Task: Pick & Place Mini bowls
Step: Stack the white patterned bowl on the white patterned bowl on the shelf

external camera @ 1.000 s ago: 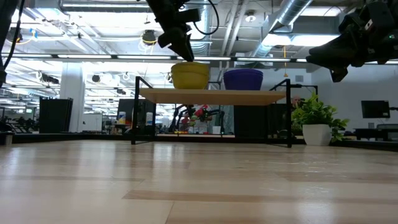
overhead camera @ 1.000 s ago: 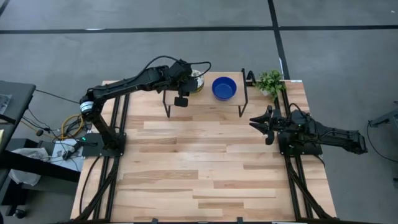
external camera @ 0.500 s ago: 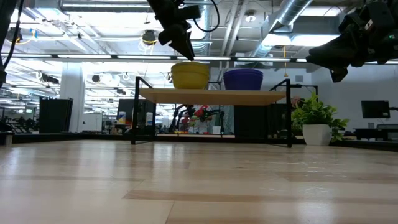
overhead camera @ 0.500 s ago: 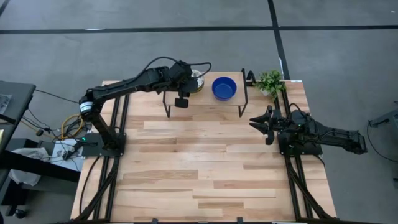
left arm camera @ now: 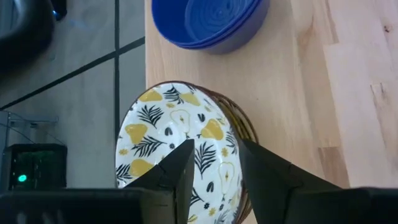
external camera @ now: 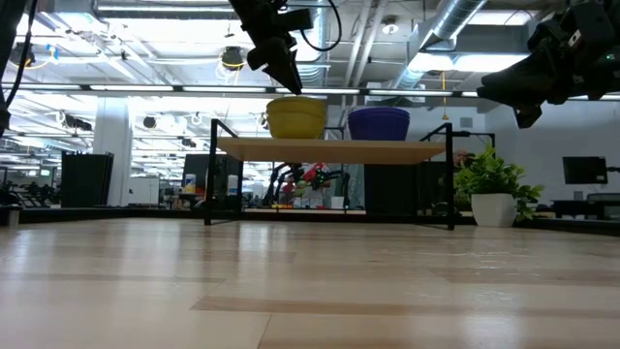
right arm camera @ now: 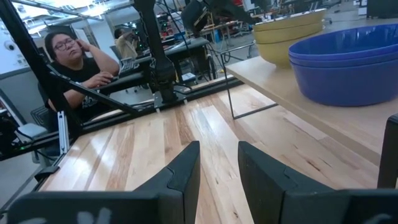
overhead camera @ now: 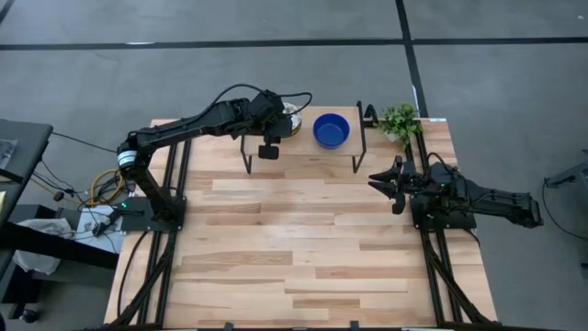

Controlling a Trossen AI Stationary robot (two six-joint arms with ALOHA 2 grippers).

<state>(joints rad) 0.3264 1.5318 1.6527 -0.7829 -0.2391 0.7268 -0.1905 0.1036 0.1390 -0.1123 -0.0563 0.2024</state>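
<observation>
Table (overhead camera: pixel 303 239): light wood planks; both arms are mounted at its sides.
Shelf (overhead camera: pixel 303 147): a low wooden board on thin black legs, at the table's far edge; in the low view (external camera: pixel 329 150) it stands raised above the tabletop and carries both stacks of bowls.
Left arm (overhead camera: pixel 184 124): stretched from its base at the table's left side to the shelf's left end.
Right arm (overhead camera: pixel 478 198): folded at the table's right side, well apart from the shelf and waiting.
Plant (overhead camera: pixel 400 119): small, green, in a white pot, just beside the shelf's right end; it shows at the right of the low view (external camera: pixel 494 189).
Blue bowls (overhead camera: pixel 331 130): a nested stack of cobalt bowls on the right half of the shelf; the right wrist view (right arm camera: pixel 357 65) shows stacked rims.
Patterned bowls (left arm camera: pixel 180 152): a stack on the left half of the shelf, near the blue one but not touching; white inside with yellow and dark leaf marks, yellow outside in the low view (external camera: pixel 296 117).
Left gripper (left arm camera: pixel 214 168): just over the patterned stack, fingers slightly apart and holding nothing; the low view (external camera: pixel 281 68) shows its tips clear of the top rim.
Right gripper (overhead camera: pixel 386 182): held above the table, fingers parted and empty.
Person (right arm camera: pixel 78 62): seated beyond the table, hand raised to the head, in the right wrist view.
</observation>
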